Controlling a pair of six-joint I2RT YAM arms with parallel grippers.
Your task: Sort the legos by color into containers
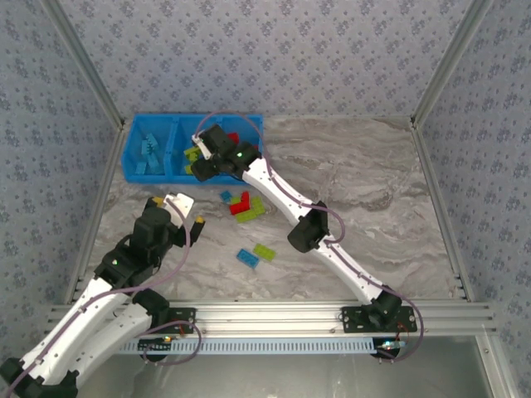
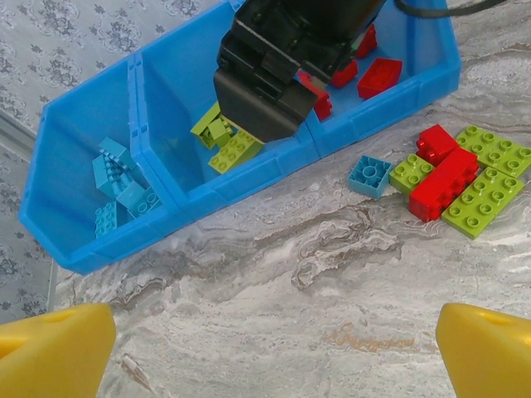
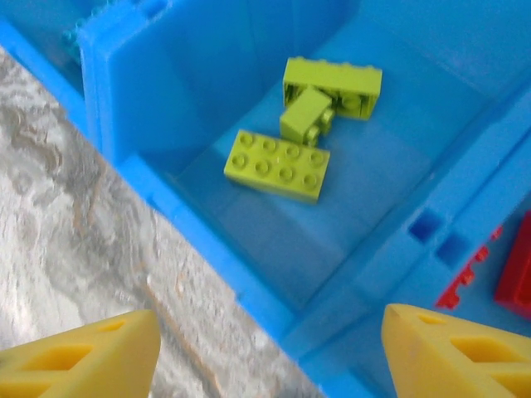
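Three lime green studded plastic bricks (image 3: 278, 164) in middle compartment of bright blue three-compartment plastic tray (image 3: 216, 257), at 12 o'clock from right gripper (image 3: 265, 352); fingers spread, nothing between. Left gripper (image 2: 265, 348) spread wide, empty, over marble table (image 2: 290, 332). Loose at its 1 o'clock: two red bricks (image 2: 444, 186), three loose lime bricks (image 2: 484, 199), one light blue brick (image 2: 369, 176).

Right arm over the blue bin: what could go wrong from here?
The open right gripper hangs low over the blue bin; swinging away, it might clip a wall and shove it. Loose red bricks lie touching lime bricks, so one grab could drag the wrong colour.
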